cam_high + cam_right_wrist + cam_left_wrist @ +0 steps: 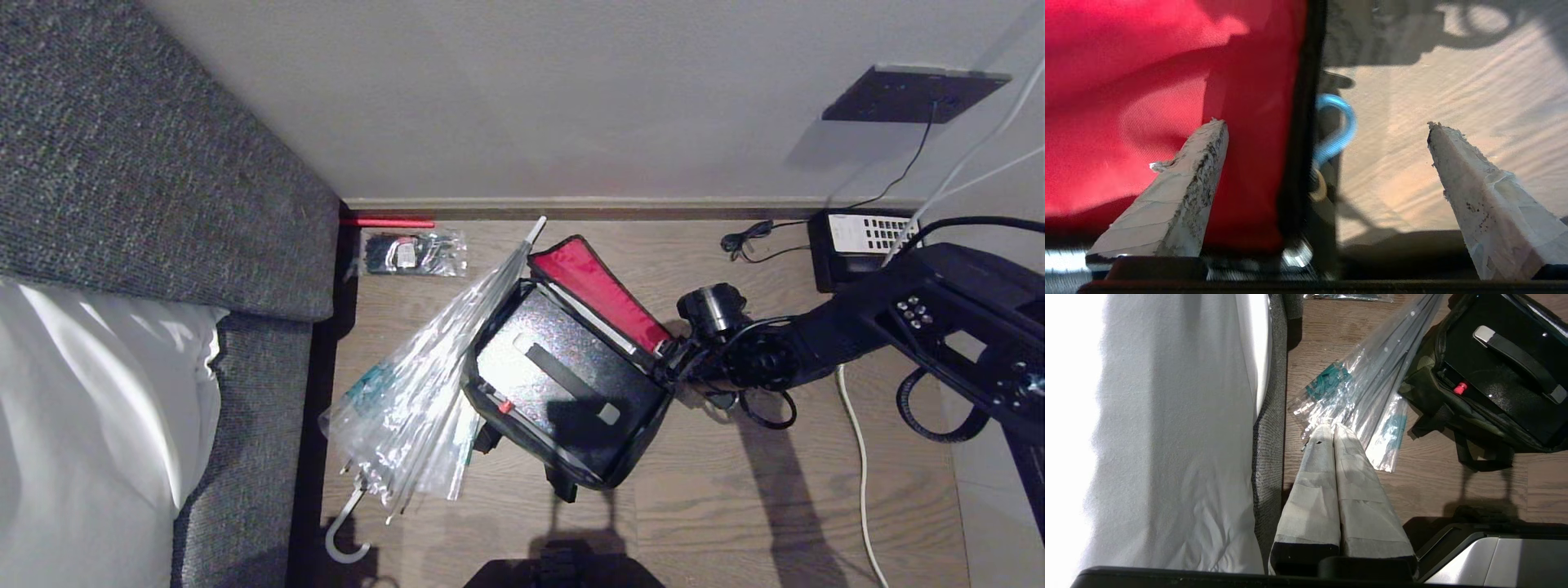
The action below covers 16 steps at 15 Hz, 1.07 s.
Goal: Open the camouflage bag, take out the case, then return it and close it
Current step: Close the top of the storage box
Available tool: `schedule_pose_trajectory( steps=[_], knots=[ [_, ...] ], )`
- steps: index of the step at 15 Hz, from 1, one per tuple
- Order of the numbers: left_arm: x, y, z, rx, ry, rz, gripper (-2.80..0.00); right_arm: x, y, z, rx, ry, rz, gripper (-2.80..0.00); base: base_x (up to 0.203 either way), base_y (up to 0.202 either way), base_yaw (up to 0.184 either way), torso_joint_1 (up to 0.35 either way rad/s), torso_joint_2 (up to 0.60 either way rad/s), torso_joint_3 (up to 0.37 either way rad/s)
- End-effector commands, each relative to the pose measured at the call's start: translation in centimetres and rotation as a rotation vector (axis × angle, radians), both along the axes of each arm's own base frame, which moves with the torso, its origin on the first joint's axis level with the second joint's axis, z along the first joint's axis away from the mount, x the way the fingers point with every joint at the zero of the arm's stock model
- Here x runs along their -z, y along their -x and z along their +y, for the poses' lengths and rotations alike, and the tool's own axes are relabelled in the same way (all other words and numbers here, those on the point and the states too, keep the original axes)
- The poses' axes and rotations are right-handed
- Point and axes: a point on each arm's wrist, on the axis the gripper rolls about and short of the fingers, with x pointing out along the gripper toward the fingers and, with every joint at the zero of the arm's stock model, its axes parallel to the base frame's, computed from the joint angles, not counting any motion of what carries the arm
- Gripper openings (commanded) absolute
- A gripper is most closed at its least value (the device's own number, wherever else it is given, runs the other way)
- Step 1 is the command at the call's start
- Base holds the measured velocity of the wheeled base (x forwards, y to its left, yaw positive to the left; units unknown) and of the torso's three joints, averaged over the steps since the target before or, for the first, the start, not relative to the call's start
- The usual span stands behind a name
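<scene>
Taped fingers [1180, 196] of your right end effector [671, 359] stand spread astride the red flap's [600, 294] edge. One bag [563, 392] lies open on the floor [775, 506] beside one umbrella [416, 392], one case [571, 380] inside. Judging by this, either step fits; next, close on that edge. Left end effector [1333, 428] hangs pressed together.

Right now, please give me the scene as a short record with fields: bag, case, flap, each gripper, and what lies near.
bag: camouflage bag on the wooden floor, open
case: black case lies inside the bag, handle up
flap: red-lined lid stands raised at the bag's far side
right gripper: right gripper, jaws open, straddling the lid's black edge, closed on nothing
left gripper: left gripper, jaws shut, empty, held above the floor by the sofa
nearby: plastic-wrapped umbrella lies against the bag's left side
</scene>
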Motion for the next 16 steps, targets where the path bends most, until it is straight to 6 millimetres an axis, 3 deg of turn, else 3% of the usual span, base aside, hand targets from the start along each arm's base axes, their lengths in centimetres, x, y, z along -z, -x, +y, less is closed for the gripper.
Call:
schedule_pose_trajectory(
  steps=[1, 5, 11, 13, 16],
  knots=[
    [0.0, 0.0, 0.0, 0.0, 0.0, -0.001, -2.8, 0.5, -0.8, 0.4, 0.014, -0.018, -0.001, 0.0, 0.0, 0.0, 0.0, 0.0, 0.0, 0.0],
    [0.0, 0.0, 0.0, 0.0, 0.0, -0.001, -2.8, -1.9, -2.6, 0.3, 0.105, -0.144, -0.055, 0.0, 0.0, 0.0, 0.0, 0.0, 0.0, 0.0],
    [0.0, 0.0, 0.0, 0.0, 0.0, -0.002, -2.8, -4.9, -0.3, -0.5, -0.045, -0.266, -0.009, 0.0, 0.0, 0.0, 0.0, 0.0, 0.0, 0.0],
    [0.0, 0.0, 0.0, 0.0, 0.0, -0.001, -2.8, -5.7, 0.3, -1.5, -0.194, -0.19, -0.011, 0.0, 0.0, 0.0, 0.0, 0.0, 0.0, 0.0],
    [0.0, 0.0, 0.0, 0.0, 0.0, -0.002, -2.8, -6.3, 1.9, -4.7, -0.341, -0.057, -0.053, 0.0, 0.0, 0.0, 0.0, 0.0, 0.0, 0.0]
  ],
)
